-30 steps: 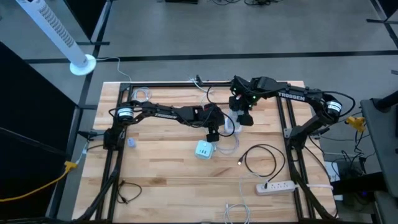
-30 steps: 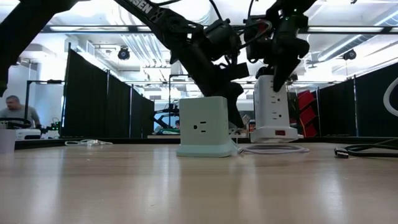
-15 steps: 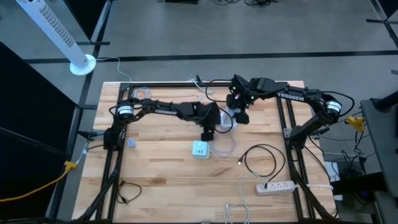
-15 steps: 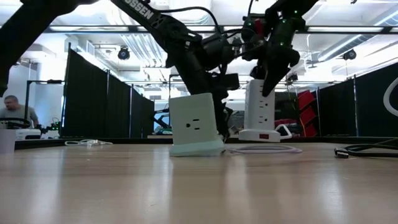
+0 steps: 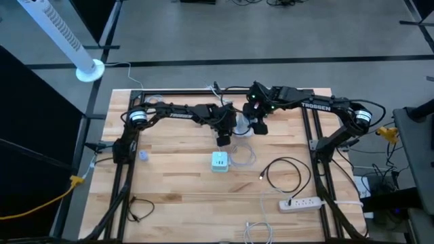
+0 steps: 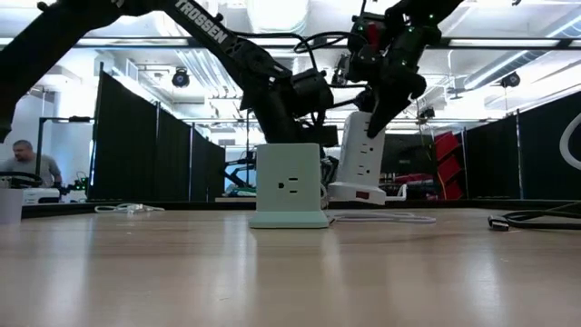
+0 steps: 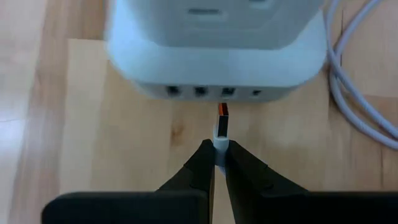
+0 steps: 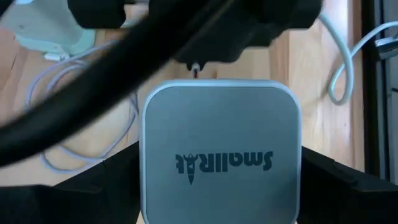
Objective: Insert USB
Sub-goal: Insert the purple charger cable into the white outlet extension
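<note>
Fingertips of the left gripper (image 7: 217,149) pinch a white USB plug (image 7: 221,127), its orange tip just short of the port row on the white tower power strip (image 7: 217,37). Right gripper (image 8: 219,186) clamps that tilted strip (image 6: 359,154) from both sides, behind the green outlet cube (image 6: 290,184).

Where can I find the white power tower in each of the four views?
High view: mostly hidden between both grippers, upper centre.
Low view: white power tower tilted, right of the green outlet cube.
Left wrist view: its base fills the upper part.
Right wrist view: its top fills the centre.
Shared landmark in all but the left wrist view: the green outlet cube.
</note>
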You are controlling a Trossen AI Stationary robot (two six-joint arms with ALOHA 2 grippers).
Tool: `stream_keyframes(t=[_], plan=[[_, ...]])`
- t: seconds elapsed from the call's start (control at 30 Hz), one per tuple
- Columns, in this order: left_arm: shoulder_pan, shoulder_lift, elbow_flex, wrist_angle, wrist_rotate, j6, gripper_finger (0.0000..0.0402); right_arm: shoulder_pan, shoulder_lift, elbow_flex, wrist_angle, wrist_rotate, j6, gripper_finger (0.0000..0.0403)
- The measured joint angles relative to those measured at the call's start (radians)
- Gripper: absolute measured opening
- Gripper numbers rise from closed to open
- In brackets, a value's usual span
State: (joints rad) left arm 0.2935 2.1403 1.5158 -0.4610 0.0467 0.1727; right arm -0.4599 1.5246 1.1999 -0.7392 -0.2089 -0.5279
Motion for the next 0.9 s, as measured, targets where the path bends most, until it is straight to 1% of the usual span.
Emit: stream_keyframes(t=[0.27,0.6,0.9], plan=[[0.002,0.028,0.002,0.009,0.000,0.002,0.0015,0.010,0.003,0.004,0.041,-0.008,0.004,0.0295],[0.002,0.031,0.007,0.027,-0.002,0.002,0.0015,0.017,0.070,0.004,0.045,0.002,0.012,0.0295],[0.002,0.030,0.007,0.030,-0.002,0.020,0.0015,0.017,0.068,0.004,0.036,0.003,0.020,0.0295]])
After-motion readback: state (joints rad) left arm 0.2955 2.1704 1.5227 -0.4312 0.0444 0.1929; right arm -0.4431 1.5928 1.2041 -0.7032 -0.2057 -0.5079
